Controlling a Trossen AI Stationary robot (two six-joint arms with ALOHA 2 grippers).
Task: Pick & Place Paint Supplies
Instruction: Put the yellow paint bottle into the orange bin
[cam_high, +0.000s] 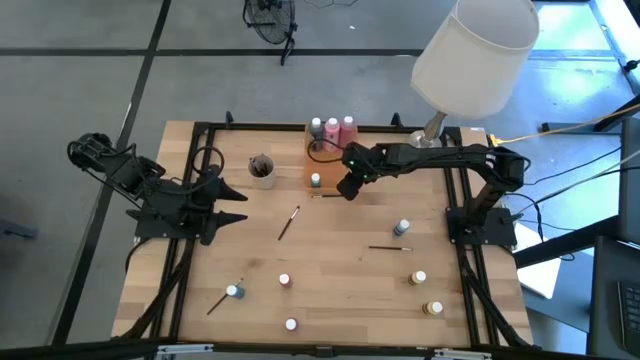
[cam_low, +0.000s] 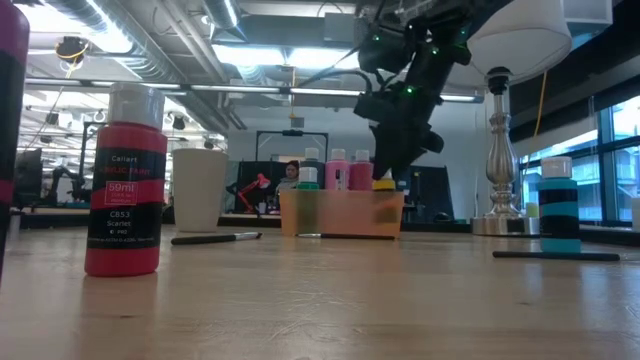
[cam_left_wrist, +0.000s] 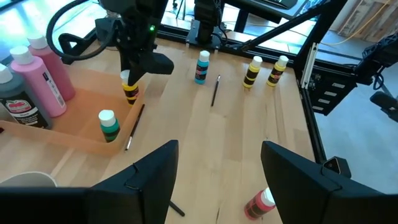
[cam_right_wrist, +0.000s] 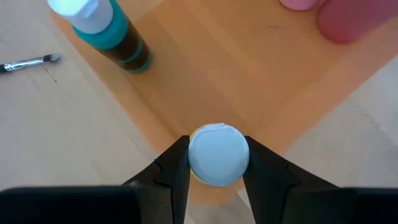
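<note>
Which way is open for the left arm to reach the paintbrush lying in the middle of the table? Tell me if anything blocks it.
Probably yes. The left gripper waits with open fingers, and bare table lies between it and the paintbrush. The right gripper is busy over the orange tray, holding a yellow paint pot.

Bare table centre (cam_high: 340, 270), squeeze bottles (cam_high: 332, 128) crowding tray (cam_high: 322, 170)

A lab or workshop: exposed ceiling ducts (cam_low: 200, 60) (strip lights too).
</note>
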